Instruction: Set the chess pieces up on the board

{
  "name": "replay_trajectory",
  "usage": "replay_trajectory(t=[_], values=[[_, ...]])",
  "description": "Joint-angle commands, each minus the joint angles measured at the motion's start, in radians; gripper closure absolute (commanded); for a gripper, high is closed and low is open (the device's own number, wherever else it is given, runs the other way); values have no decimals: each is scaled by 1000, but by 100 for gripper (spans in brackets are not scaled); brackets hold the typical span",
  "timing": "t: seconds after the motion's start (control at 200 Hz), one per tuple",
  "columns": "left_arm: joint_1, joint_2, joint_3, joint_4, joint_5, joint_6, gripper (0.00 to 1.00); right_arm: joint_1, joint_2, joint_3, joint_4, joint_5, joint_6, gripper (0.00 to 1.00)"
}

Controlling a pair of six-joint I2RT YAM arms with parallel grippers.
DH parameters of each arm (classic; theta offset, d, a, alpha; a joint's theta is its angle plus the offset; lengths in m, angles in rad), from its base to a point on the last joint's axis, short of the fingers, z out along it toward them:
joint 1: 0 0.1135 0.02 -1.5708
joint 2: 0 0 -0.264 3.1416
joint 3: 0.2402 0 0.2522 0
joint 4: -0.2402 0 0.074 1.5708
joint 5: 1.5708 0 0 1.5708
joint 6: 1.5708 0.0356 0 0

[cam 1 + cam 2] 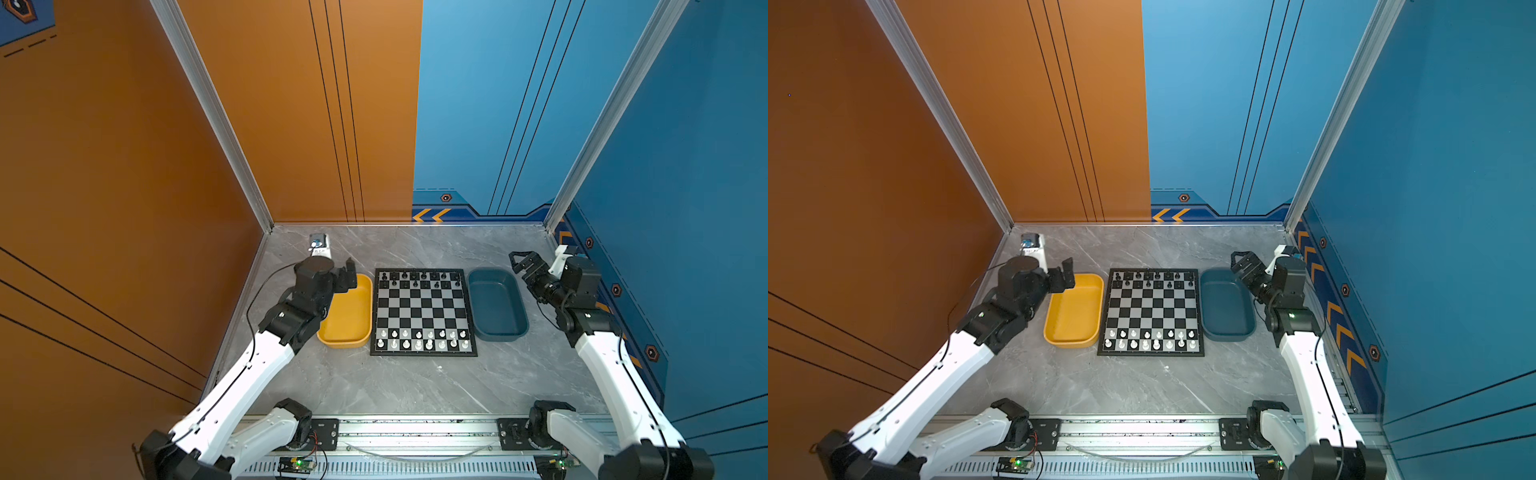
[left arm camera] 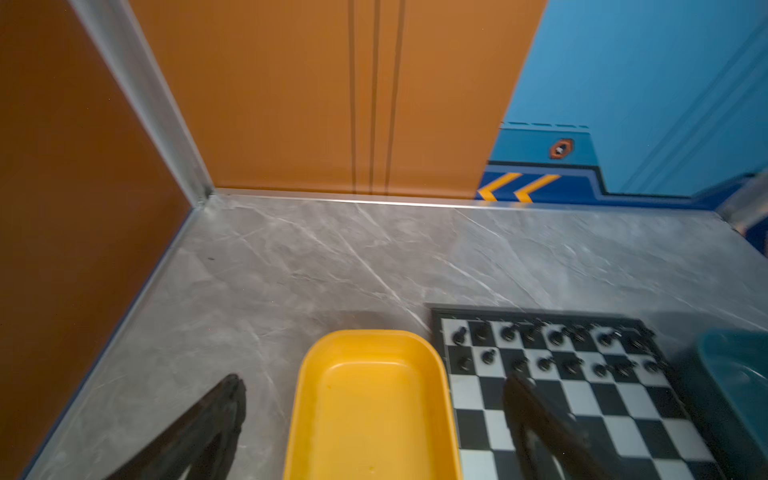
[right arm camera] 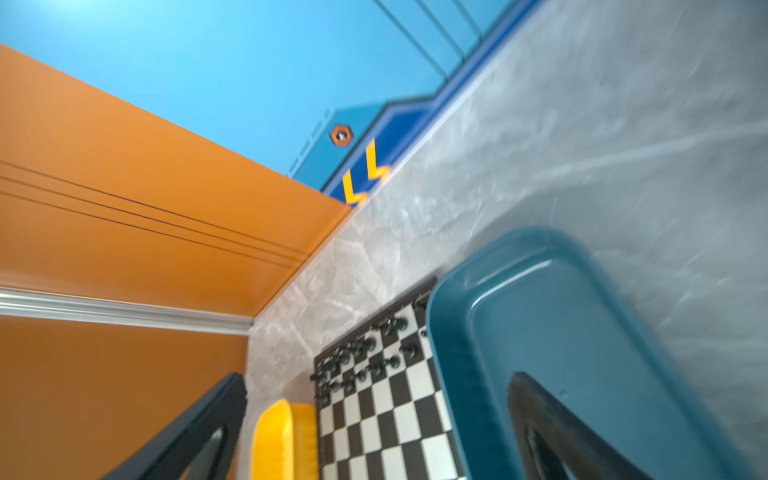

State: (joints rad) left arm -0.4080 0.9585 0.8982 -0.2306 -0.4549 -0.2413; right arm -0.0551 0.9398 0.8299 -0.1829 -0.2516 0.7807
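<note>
The board (image 1: 423, 309) (image 1: 1152, 309) lies flat at the table's middle. The black chess pieces (image 1: 414, 276) (image 1: 1147, 276) stand in its two far rows, and white chessmen (image 1: 422, 338) fill the two near rows. My left gripper (image 1: 348, 275) (image 1: 1064, 272) hovers open over the far end of the yellow tray (image 1: 349, 320). In the left wrist view it (image 2: 374, 380) holds nothing, with the black pieces (image 2: 544, 363) beyond it. My right gripper (image 1: 519, 261) (image 3: 378, 379) is raised beyond the dark blue tray (image 1: 496, 309), open and empty.
Both trays flank the board and look empty. A small white device (image 1: 319, 243) on my left arm is its wrist camera. Orange and blue walls close the cell on three sides, and a metal rail (image 1: 415, 432) runs along the front edge.
</note>
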Motion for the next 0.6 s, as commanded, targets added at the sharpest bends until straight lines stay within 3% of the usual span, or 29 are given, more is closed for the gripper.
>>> replay_trajectory(t=[0.0, 0.275, 0.596], values=[[56, -55, -140, 158, -90, 58, 2, 15, -116, -60, -37, 249, -157, 0], [138, -51, -488, 580, -154, 161, 2, 24, -338, -312, 203, 486, -374, 0], [247, 169, -663, 990, -6, 187, 2, 37, -117, -470, 447, 563, -506, 0]])
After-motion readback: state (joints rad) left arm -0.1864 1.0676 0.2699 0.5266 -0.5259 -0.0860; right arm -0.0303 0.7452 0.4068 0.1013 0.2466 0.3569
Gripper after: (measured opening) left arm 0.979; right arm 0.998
